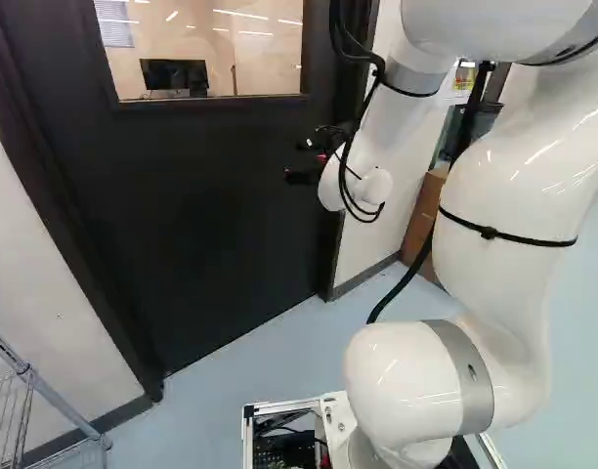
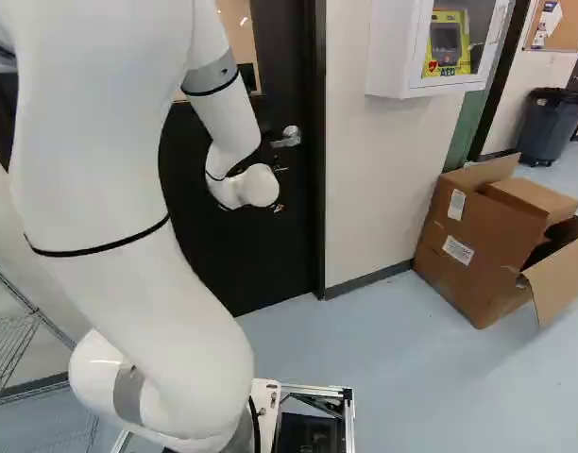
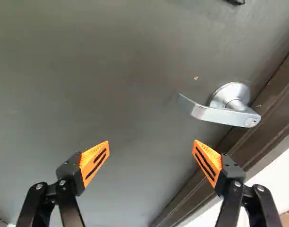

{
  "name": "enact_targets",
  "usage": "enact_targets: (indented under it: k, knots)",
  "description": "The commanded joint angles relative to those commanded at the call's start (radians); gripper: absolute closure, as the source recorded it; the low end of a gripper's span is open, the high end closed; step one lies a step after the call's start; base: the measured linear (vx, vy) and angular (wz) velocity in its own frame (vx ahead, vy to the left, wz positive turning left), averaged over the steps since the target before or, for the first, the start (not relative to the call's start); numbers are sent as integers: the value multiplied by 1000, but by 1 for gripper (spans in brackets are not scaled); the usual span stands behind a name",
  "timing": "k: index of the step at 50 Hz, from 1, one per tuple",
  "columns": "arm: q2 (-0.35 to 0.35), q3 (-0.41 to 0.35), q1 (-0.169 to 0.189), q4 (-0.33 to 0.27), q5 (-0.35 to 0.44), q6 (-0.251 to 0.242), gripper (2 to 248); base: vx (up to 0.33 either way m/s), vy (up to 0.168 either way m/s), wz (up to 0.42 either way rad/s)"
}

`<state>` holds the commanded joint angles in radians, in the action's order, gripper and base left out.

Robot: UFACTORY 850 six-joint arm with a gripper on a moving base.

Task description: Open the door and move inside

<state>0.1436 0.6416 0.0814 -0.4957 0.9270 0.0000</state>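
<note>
A flat, dark grey-black door [image 1: 221, 205] with a glass window pane [image 1: 206, 44] stands shut in its dark brown frame [image 3: 272, 106], ahead of the arm. The white, jointed robot arm [image 1: 504, 186] reaches toward it, its black two-fingered hand [image 1: 297, 162] with orange pads in front of the door face. In the wrist view the hand [image 3: 151, 147] is spread wide, with nothing held between its fingers. The silvery metal lever handle [image 3: 220, 115] sits on the door close to the frame, ahead of the hand and toward the finger nearer the frame, apart from both fingers. Open brown cardboard boxes [image 2: 478, 231] lie on the pale blue floor [image 2: 393, 368] at the right of the right base view, below a white wall cabinet [image 2: 393, 57].
</note>
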Motion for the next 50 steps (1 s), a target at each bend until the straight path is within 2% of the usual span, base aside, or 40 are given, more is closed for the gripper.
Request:
enact_targets:
  k: [21, 50]
  knots:
    - [-37, 12, 2, 0, 0, 0, 3, 0, 0, 0]
    - [7, 130, 22, 0, 0, 0, 3, 0, 0, 0]
